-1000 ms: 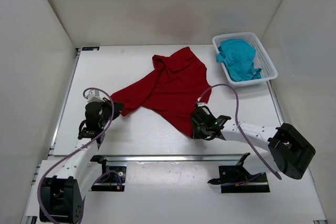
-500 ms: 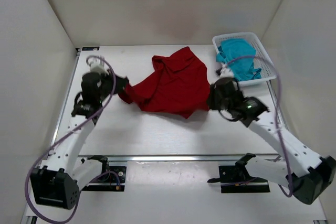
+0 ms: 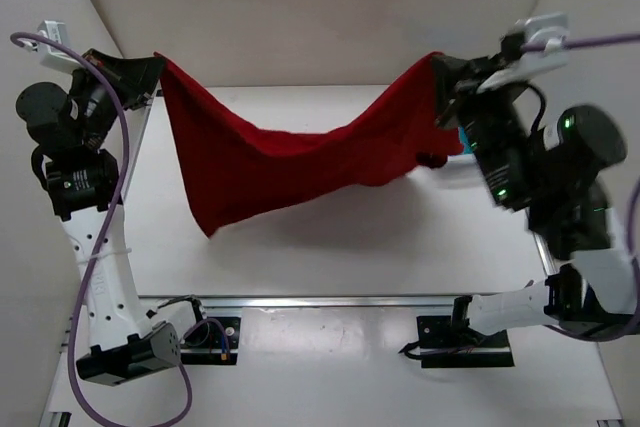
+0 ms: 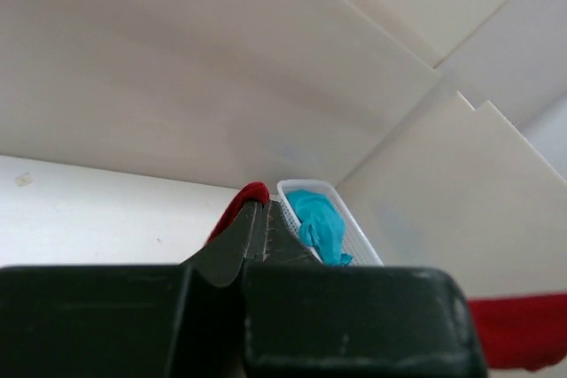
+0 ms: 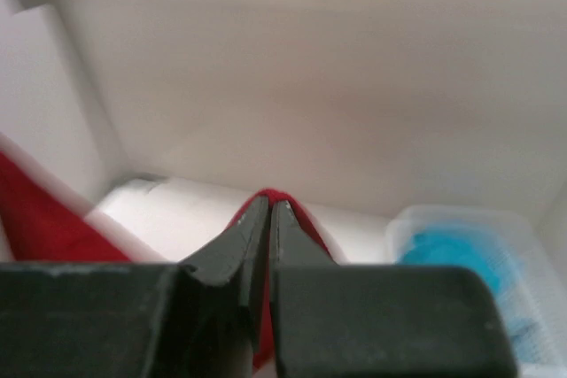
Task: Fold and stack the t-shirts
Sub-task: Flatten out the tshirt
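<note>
Both jaws are clamped on cloth: the left gripper (image 3: 152,63) and right gripper (image 3: 440,69) each pinch an edge of the dark red t-shirt (image 3: 290,152), which hangs stretched between them above the table (image 3: 320,262). No fold is made yet. The teal t-shirt (image 4: 319,223) lies in the white basket (image 4: 359,245), so both folds and the stacking remain.

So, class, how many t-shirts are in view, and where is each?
2. The dark red t-shirt hangs stretched between the left hand and the right hand. The teal t-shirt lies in the white basket; others may hide beneath it.
</note>
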You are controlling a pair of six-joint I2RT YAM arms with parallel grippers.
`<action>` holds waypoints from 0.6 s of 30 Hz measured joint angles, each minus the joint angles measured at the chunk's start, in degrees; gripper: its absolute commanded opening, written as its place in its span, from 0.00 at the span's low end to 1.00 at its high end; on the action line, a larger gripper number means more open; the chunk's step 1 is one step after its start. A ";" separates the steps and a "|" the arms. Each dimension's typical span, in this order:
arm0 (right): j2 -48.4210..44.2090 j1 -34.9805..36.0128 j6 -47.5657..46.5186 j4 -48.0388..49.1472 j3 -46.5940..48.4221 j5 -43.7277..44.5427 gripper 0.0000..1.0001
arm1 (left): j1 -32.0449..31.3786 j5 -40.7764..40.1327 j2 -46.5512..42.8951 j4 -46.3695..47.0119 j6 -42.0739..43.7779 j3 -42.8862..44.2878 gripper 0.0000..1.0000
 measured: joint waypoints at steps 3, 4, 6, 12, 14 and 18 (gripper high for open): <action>-0.90 8.76 -23.17 26.05 -10.93 9.73 0.00 | 0.61 -0.09 0.22 -1.60 -0.15 0.37 0.00; 0.74 7.87 -26.10 28.06 -9.11 11.54 0.00 | 0.66 -0.33 0.37 -1.97 -0.09 0.26 0.00; 6.36 2.36 -26.51 26.21 -2.56 10.95 0.00 | 0.76 -0.92 0.39 -1.55 0.11 -1.31 0.00; 14.82 -23.28 -12.33 9.79 -1.97 -11.78 0.00 | -2.62 -7.65 0.74 -1.16 3.98 -13.55 0.00; 16.61 -32.52 -6.88 6.95 -7.67 -24.28 0.00 | -4.17 -10.62 1.27 -1.11 5.66 -20.04 0.00; 24.85 -41.81 -0.79 0.83 -11.85 -41.27 0.00 | -7.04 -15.15 8.24 -0.85 8.07 -27.21 0.00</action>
